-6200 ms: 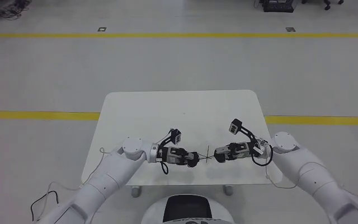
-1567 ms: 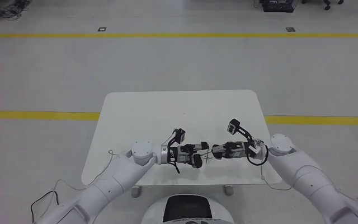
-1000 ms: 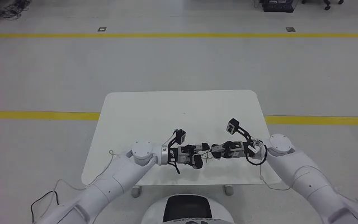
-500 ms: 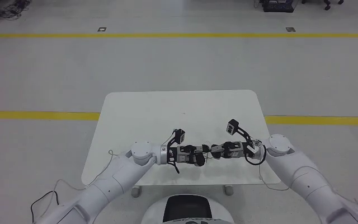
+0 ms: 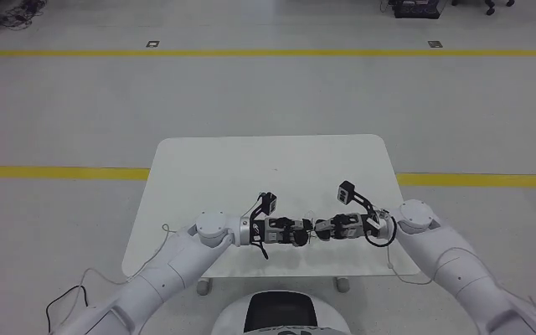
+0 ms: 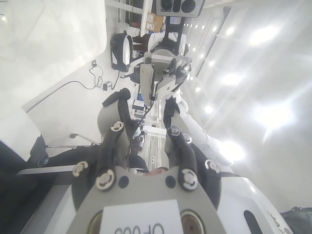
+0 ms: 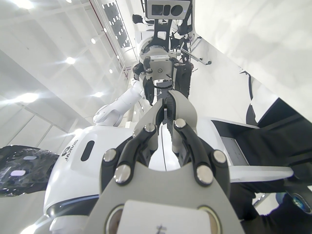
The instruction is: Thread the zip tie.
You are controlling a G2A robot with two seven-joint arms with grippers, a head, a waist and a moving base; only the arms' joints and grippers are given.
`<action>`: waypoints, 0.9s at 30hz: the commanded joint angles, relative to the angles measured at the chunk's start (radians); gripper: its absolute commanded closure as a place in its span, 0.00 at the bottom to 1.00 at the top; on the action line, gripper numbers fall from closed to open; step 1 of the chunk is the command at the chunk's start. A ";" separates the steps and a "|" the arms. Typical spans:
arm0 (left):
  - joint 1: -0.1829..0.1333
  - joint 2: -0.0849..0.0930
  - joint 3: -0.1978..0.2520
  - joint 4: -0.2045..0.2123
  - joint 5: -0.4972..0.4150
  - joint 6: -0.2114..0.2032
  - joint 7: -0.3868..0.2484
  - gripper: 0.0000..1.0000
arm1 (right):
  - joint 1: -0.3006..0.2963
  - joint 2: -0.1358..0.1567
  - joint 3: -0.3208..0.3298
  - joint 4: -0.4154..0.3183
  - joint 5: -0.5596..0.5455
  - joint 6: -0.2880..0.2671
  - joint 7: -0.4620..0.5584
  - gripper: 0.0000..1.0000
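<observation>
Over the last six seconds the two claws have closed in on each other. They began with a clear gap between their tips and the tie standing crosswise in it; now they sit tip to tip.

The right claw (image 5: 322,231) has its fingers pressed almost together, pinching the tie (image 5: 311,234), a thin dark strand. In the right wrist view the strand runs back along the narrow slit between the ribbed pads.

The left claw (image 5: 301,234) faces it head on, with its two black fingers (image 6: 120,99) spread wide. In the left wrist view the strand leaves the right claw's tip and passes into the gap between those spread fingers. Whether it touches either finger cannot be told.

Both claws hang well above the white table (image 5: 251,163), over its near half. The tie is held in the air between them, not lying on the table.

Behind each claw a small black camera (image 5: 267,201) stands on a bracket over the wrist. Further out, past the table's sides, a yellow line (image 5: 75,172) runs across the pale floor.
</observation>
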State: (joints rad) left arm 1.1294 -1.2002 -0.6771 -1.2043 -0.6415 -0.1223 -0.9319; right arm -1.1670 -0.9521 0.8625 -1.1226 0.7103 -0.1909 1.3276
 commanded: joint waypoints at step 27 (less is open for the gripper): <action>-0.009 -0.004 0.010 0.017 -0.018 -0.021 -0.046 0.93 | 0.028 -0.035 -0.011 0.054 -0.012 0.013 0.062 1.00</action>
State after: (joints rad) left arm 1.1210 -1.2044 -0.6671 -1.1874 -0.6592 -0.1438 -0.9777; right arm -1.1397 -0.9869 0.8524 -1.0684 0.7002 -0.1790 1.3901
